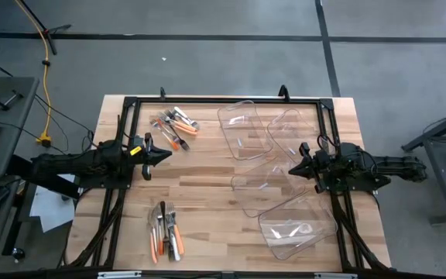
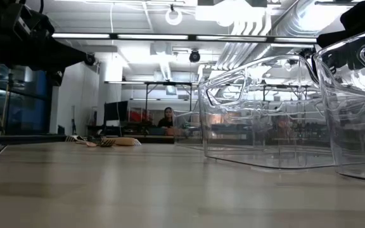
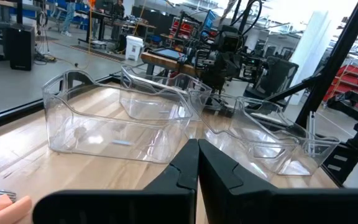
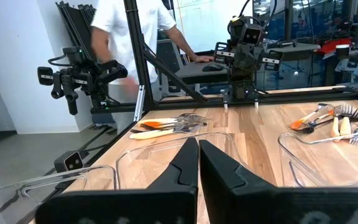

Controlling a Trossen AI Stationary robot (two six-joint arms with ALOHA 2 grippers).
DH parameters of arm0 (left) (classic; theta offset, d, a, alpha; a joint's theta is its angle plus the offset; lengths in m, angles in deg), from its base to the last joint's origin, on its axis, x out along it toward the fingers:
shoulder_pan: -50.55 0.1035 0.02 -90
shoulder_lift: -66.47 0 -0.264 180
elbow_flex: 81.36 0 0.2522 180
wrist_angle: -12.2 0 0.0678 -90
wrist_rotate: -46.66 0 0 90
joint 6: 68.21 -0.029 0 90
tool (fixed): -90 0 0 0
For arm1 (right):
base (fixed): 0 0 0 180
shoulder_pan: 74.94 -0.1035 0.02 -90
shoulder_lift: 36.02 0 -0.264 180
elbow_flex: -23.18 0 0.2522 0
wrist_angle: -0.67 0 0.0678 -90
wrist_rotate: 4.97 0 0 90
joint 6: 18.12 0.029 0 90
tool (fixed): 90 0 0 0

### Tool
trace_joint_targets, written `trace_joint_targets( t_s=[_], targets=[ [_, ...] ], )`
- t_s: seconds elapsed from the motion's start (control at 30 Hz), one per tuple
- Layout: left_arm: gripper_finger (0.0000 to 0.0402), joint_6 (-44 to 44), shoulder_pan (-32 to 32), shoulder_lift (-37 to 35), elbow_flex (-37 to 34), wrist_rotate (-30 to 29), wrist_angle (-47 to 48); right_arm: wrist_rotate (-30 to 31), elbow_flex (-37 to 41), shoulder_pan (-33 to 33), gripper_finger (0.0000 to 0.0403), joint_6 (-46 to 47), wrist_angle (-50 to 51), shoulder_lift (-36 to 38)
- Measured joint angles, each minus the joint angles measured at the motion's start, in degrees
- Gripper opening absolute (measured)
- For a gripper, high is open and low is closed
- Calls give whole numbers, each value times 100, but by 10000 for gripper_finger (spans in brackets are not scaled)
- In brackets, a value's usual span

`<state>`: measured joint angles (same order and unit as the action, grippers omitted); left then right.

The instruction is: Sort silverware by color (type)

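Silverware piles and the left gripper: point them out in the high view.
Far silverware pile (image 1: 175, 124), high view, on its orange handles.
Near silverware pile (image 1: 166, 230), high view, mid-pile.
Left gripper (image 1: 166, 154), high view, at its shut fingertips.

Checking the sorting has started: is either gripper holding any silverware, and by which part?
Nothing is held. The left gripper and right gripper are both shut empty above the wooden table.

Both arms are matte black, built of boxy jointed segments with black cables trailing from their bases. The left tool (image 1: 163, 154) ends in two tapering black fingers (image 3: 180, 174) and carries a small yellow marking just behind them. The right tool (image 1: 292, 170) is all black.
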<state>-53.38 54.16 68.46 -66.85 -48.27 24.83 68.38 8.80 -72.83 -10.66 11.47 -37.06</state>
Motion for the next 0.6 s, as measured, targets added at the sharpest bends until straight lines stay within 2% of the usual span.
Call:
trace_joint_targets(
  t_s=[0.6],
  targets=[
    [1, 0, -1, 0, -1, 0, -1, -1, 0, -2, 0, 0, 0, -2]
  ],
)
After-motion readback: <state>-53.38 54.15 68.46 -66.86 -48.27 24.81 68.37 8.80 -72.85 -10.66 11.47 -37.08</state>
